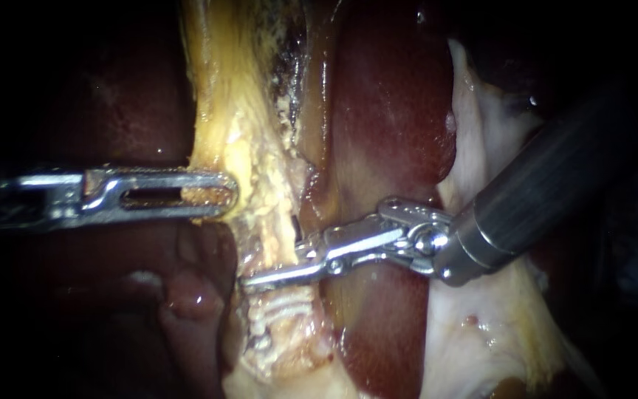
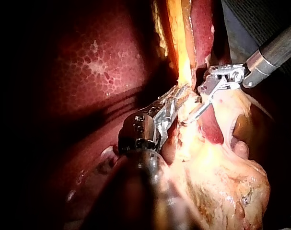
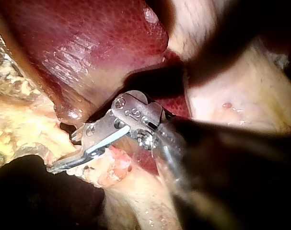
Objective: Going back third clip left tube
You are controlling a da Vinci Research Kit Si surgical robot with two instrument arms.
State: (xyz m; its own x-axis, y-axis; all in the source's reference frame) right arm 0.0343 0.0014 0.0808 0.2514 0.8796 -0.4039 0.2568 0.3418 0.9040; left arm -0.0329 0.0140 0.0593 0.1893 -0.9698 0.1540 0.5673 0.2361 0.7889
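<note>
Instruments: two. The left instrument (image 1: 219, 194) comes in level from the left, and the right instrument (image 1: 275, 266) comes in from the upper right.
Left jaws: closed flat on a strand of yellow tissue (image 1: 223, 111) that runs upward from them. The tissue shows through the slot in the jaw.
Right jaws: a narrow gap stands between them. They lie against the tube (image 1: 289, 325), the long lower jaw across it.
Tube: one that can be made out, pale and crusted, running down the middle between the yellow tissue and the liver (image 1: 396, 111).
Ridged bands (image 1: 283, 304): they cross the tube just below the right jaws. Whether each is a clip, and how many there are, cannot be told.
Endoscope only: the ridged bands, and both instruments side-on, their tips near each other but apart.
Left wrist only: the right jaws spread, one short and one long and thin, ahead of the left jaws, with a broad mottled face of liver beside them.
Right wrist only: the gap between its jaws seen close, with liver ahead and pale tissue (image 3: 231, 96) beside the shaft. The left instrument just shows at the left edge.
</note>
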